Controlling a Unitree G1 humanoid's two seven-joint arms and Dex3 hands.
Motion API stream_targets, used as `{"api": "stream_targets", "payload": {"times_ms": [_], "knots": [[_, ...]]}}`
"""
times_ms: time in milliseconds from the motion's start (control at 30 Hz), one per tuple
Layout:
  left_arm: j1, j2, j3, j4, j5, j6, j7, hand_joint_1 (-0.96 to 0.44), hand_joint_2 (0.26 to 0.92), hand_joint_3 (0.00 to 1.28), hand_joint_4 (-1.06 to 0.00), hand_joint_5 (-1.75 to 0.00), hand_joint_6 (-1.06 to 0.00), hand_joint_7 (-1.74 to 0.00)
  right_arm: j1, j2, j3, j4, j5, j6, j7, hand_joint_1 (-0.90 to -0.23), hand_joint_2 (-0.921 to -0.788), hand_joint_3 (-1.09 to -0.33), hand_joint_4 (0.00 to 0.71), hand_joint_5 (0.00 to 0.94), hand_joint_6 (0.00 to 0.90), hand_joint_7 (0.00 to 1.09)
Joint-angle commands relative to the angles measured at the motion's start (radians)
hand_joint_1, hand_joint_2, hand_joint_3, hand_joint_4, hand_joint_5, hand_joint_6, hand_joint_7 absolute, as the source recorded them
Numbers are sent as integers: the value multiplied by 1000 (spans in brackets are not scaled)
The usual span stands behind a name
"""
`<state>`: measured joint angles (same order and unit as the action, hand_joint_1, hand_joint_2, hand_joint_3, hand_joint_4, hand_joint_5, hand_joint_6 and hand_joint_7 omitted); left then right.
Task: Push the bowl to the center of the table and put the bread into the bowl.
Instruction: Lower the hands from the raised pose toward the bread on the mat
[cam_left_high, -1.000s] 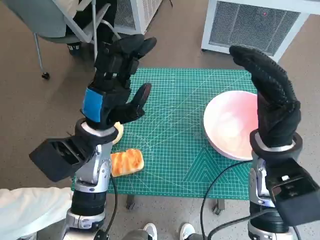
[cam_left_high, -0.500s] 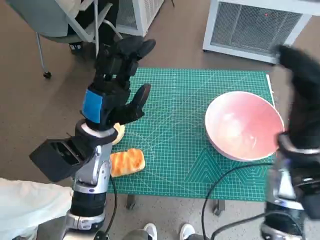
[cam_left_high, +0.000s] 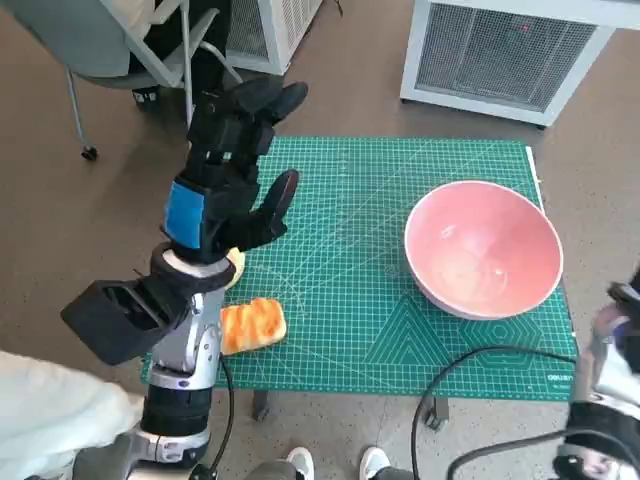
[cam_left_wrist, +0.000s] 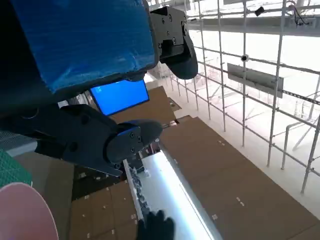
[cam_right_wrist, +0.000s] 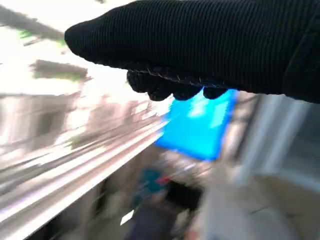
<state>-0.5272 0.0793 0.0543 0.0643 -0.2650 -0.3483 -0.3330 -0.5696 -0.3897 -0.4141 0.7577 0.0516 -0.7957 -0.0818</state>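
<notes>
The pink bowl (cam_left_high: 483, 250) stands on the right side of the green mat (cam_left_high: 350, 250), close to its right edge. Its rim (cam_left_wrist: 20, 215) also shows in the left wrist view. An orange-brown bread (cam_left_high: 252, 325) lies near the mat's front left corner. A second yellowish piece (cam_left_high: 236, 266) peeks out behind my left wrist. My left hand (cam_left_high: 230, 165) is raised above the mat's left part with its fingers (cam_left_wrist: 125, 142) spread and nothing in them. My right hand (cam_right_wrist: 200, 45) shows only in the wrist views, stretched out and holding nothing; only its forearm (cam_left_high: 610, 390) shows at the lower right.
A chair (cam_left_high: 130, 40) stands beyond the table's far left, and a white grilled unit (cam_left_high: 500, 50) beyond its far right. A black cable (cam_left_high: 480, 358) loops over the mat's front right edge. A person's shoes (cam_left_high: 335, 463) show under the front edge.
My right hand, raised over the bowl a second ago, has swung off to the right and down out of the head view, so the whole bowl shows. Left hand, bowl and bread stay put.
</notes>
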Motion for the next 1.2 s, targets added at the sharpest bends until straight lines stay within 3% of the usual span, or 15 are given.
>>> {"api": "stream_targets", "payload": {"times_ms": [33, 400, 567, 867, 1067, 1200], "knots": [[7, 3, 2, -1, 12, -1, 6, -282, 816, 682, 1, -718, 1, -959, -32, -25, -14, 198, 21, 24, -14, -443, -921, -641, 406, 11, 96, 610], [11, 9, 5, -10, 7, 1, 5, -274, 814, 683, 1, -721, 1, -962, -83, -37, -21, 456, 66, 128, 17, -442, -921, -631, 348, 3, 80, 530], [15, 16, 9, -19, 7, 8, 6, -276, 812, 682, 1, -726, 1, -966, -88, -7, -24, 500, 94, 187, 36, -420, -921, -636, 353, 8, 105, 530], [22, 29, 14, -31, 9, 12, 9, -259, 807, 684, 1, -737, 1, -972, -97, 46, -8, 525, 98, 261, 48, -402, -921, -633, 392, 24, 138, 533], [30, 37, 12, -49, 18, 16, 17, -256, 804, 686, 1, -748, 1, -975, -114, 85, -12, 534, 119, 297, 109, -427, -921, -623, 386, 17, 130, 521], [33, 42, 12, -54, 22, 19, 21, -253, 802, 687, 1, -752, 1, -977, -126, 105, 0, 537, 107, 312, 115, -431, -921, -626, 381, 13, 129, 518]]}}
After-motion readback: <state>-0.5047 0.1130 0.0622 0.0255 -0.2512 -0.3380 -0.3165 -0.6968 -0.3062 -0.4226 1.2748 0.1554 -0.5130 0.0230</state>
